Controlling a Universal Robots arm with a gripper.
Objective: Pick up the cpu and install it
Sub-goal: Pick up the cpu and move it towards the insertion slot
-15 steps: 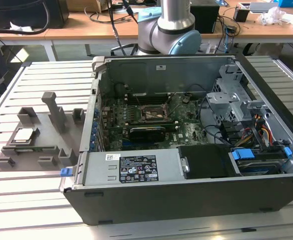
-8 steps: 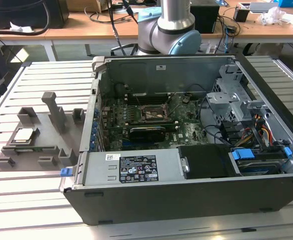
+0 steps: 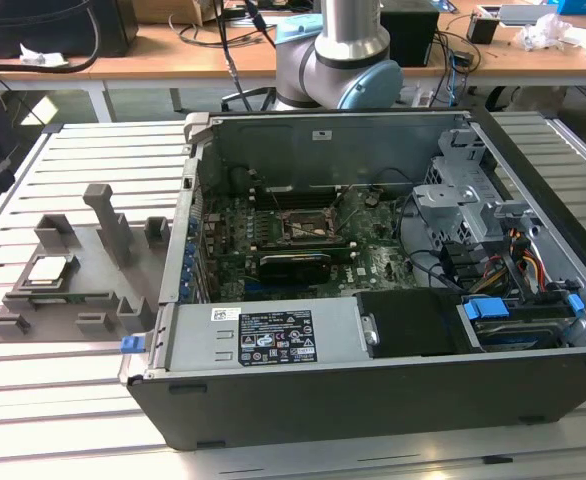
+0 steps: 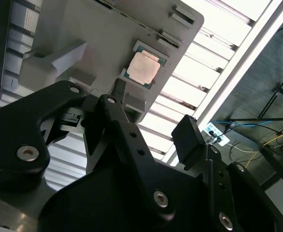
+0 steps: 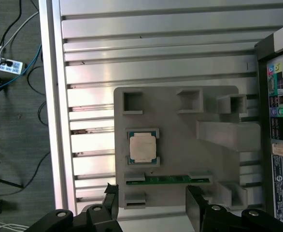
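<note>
My hand (image 5: 153, 193) is partly open, with nothing between its two black fingers (image 5: 196, 205). In both wrist views it hangs above the grey holder tray (image 5: 180, 145), apart from everything on it. The cpu (image 5: 142, 147) lies flat in a square pocket of that tray, silver plate up, with a thin blue-green rim showing around it. It is untouched and well clear of the fingers.

Near the cpu's pocket a narrow green strip (image 5: 168, 180) sits in a slot of the tray. It looks like a memory module, though I cannot be sure from this angle. Several raised grey blocks and empty pockets stand around the rest of the tray.

In the exterior view the tray rests on the slatted metal worktop (image 3: 83, 150) at nine o'clock from the open computer case (image 3: 373, 410), just beside its wall. The cpu is toward the tray's nine o'clock side.

Inside the case the green motherboard (image 3: 383, 265) lies flat, with the black socket (image 3: 306, 228) near its middle. The socket is at about twelve o'clock from the labelled power supply (image 3: 273, 340), and a grey drive cage (image 3: 453, 200) stands at three o'clock from it. The arm (image 3: 348, 45) rises at twelve o'clock behind the case.
</note>
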